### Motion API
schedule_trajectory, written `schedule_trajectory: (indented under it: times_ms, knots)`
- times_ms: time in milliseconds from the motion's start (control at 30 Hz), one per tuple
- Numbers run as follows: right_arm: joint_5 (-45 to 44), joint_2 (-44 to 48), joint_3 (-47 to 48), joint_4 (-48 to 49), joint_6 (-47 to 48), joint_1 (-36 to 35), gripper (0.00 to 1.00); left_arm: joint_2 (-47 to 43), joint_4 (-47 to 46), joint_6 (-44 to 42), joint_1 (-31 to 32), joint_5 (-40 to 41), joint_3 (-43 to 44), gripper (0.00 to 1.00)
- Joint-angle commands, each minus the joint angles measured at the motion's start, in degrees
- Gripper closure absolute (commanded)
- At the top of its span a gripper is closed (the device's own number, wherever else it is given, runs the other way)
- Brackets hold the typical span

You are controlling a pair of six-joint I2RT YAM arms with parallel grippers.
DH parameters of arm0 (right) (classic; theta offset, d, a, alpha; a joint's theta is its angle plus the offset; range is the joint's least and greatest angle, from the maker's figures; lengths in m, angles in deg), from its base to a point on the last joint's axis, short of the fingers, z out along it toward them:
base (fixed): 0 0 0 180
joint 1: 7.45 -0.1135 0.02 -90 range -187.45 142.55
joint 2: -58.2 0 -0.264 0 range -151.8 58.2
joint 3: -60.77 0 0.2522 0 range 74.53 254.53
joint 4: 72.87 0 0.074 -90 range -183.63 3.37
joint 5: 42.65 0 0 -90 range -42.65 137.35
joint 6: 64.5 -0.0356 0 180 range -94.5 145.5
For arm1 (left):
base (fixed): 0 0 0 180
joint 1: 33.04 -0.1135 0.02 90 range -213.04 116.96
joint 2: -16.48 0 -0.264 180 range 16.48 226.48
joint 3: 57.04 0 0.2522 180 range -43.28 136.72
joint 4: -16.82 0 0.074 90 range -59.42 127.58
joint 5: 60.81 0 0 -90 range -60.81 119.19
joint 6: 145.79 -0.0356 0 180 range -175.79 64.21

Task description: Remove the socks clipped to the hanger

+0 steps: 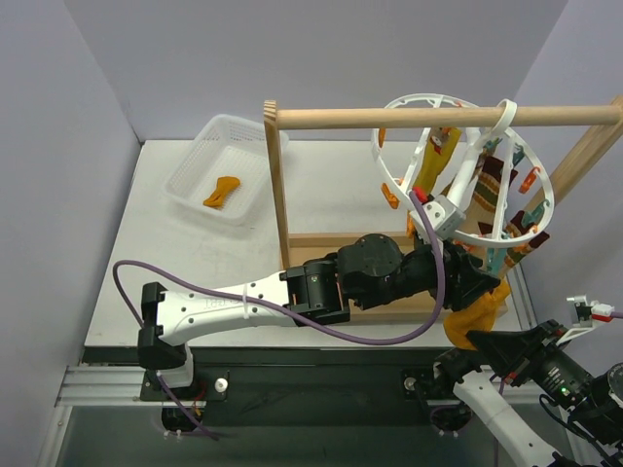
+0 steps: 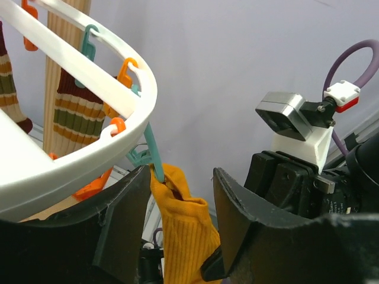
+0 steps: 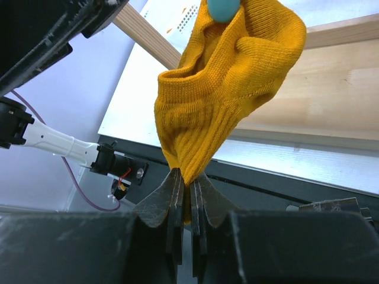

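Pinching the lower tip of a mustard sock, the right claw is clenched tight on the fabric, its two fingers pressed together with the knit bunched between them. That sock hangs from a teal clip on the near rim of the white ring hanger, over the near right part of the bench. The left claw is released: its jaws stand apart on either side of the clip and the sock's top, and I cannot tell whether either finger touches them. The hanger hooks over the wooden rod of a rack towards the bench's right edge, and striped socks are clipped further round its ring. One small orange sock lies in the white basket at the far left corner.
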Motion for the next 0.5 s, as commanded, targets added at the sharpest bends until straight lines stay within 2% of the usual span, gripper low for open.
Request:
schedule_trajectory:
  times_ms: [0, 233, 367, 467]
  knots:
    - [-0.1, -0.7, 0.5, 1.2, 0.4, -0.4, 1.0, -2.3, -6.7, 0.4, 0.5, 2.6, -4.6, 0.42]
    - [0.8, -1.1, -0.7, 1.2, 0.7, -0.4, 1.0, -3.4, -11.8, -0.6, 0.8, 7.0, -9.2, 0.36]
    - [4.1, -1.6, -2.4, 1.3, 1.5, -0.3, 1.0, -4.4, -19.7, -0.9, 0.8, 8.5, -14.8, 0.27]
    - [5.4, -1.9, -3.4, 1.5, 2.2, -0.1, 1.0, -5.1, -24.6, -0.1, 0.8, 7.1, -18.0, 0.27]
